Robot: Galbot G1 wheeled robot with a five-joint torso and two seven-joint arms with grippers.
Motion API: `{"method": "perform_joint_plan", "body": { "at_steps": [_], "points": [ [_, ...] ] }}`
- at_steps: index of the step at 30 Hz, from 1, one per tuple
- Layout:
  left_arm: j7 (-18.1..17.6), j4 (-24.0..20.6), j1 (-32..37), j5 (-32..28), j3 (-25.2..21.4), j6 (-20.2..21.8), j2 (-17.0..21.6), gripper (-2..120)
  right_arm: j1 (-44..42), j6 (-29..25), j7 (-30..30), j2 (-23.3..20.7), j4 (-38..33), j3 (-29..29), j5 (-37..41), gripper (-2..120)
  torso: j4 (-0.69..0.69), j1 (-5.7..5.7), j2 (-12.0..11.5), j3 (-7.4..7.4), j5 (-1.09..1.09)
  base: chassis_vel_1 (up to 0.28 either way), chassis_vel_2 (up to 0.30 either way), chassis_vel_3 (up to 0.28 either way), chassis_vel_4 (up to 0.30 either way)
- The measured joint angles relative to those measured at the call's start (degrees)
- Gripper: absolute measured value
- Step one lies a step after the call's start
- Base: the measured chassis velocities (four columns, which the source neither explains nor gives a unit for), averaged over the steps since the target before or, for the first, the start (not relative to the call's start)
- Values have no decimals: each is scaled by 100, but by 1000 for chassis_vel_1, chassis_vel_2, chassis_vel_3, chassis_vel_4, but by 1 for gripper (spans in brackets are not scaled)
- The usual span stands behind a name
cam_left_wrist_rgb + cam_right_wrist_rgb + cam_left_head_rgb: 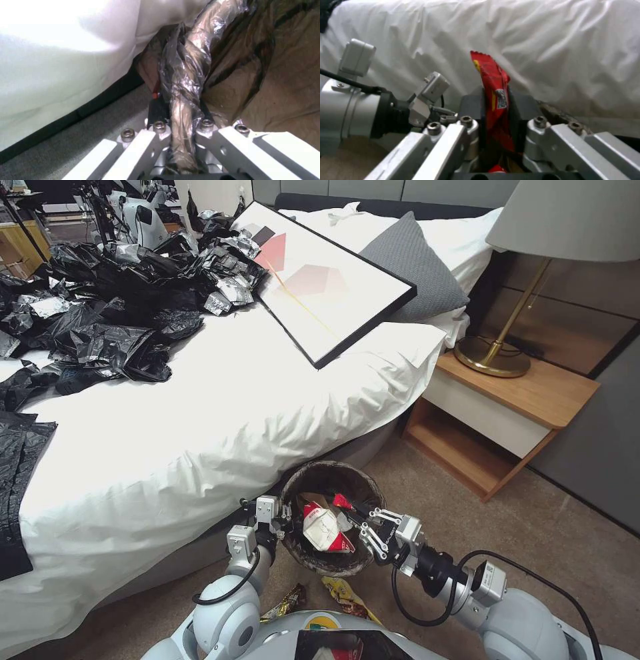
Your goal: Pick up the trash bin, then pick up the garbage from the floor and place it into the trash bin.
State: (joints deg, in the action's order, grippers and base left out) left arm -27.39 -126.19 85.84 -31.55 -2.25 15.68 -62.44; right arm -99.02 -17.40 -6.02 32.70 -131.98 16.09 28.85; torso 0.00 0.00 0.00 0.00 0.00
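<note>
Bedroom, carpet beside bed [200,400]. Left tool [181,125] clamped on bin [331,473] liner rim, bin held off floor. Right tool [496,110] over bin, gripping red wrapper [493,82]. Food carton inside bin.

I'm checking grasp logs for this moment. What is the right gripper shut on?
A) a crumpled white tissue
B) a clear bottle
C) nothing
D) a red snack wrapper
D: the right wrist view shows the red wrapper pinched between the fingers of the right gripper, which the head view places over the trash bin.
</note>
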Motion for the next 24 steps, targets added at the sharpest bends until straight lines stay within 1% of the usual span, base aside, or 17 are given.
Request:
{"method": "perform_joint_plan", "body": {
  "at_steps": [1,3,4,5,6,7,9,10,12,14,15,17,18,22,24],
  "points": [
    [0,-2,1,1,1,0,-1,2,6,0,5,17,18,-12,-7,22,0,0,0,0,0,0,0,0,0],
    [0,-5,3,3,2,0,-2,2,9,0,13,61,50,-32,-16,32,0,0,0,0,0,0,0,0,0],
    [0,-5,3,3,2,0,-2,2,9,0,13,61,50,-32,-16,32,0,0,0,0,0,0,0,0,0],
    [0,-6,3,3,2,0,-2,2,8,0,16,74,56,-34,-18,36,0,0,0,0,0,0,0,0,0],
    [0,-13,4,3,3,0,0,2,-1,0,17,96,64,-35,-26,44,0,0,0,0,0,0,0,0,0],
    [0,-13,4,3,3,0,0,2,-1,0,17,96,64,-35,-26,44,0,0,0,0,0,0,0,0,0],
    [0,-18,1,3,4,0,3,2,-19,0,17,110,62,-31,-37,53,0,0,0,0,0,0,0,0,0],
    [0,-18,1,3,4,0,3,2,-19,0,17,110,62,-31,-37,53,0,0,0,0,0,0,0,0,0],
    [0,-19,1,4,5,0,4,2,-27,2,19,118,52,-27,-42,62,0,0,0,0,0,0,0,0,0],
    [0,-20,4,6,7,0,4,2,-39,3,23,134,32,-23,-46,74,0,0,0,0,0,0,0,0,0],
    [0,-20,4,6,7,0,4,2,-39,3,23,134,32,-23,-46,74,0,0,0,0,0,0,0,0,0],
    [1,-20,6,8,7,0,5,2,-53,5,23,146,10,-11,-47,82,0,0,0,0,0,0,0,0,0],
    [1,-20,6,8,7,0,5,2,-53,5,23,146,10,-11,-47,82,0,0,0,0,0,0,0,0,0],
    [2,-26,10,9,5,0,8,2,-60,-3,26,203,-63,60,-48,99,0,0,0,0,0,0,0,0,0],
    [2,-28,12,9,5,0,8,2,-58,-8,34,227,-82,77,-44,99,0,0,0,0,0,0,0,0,0]
  ]
}}
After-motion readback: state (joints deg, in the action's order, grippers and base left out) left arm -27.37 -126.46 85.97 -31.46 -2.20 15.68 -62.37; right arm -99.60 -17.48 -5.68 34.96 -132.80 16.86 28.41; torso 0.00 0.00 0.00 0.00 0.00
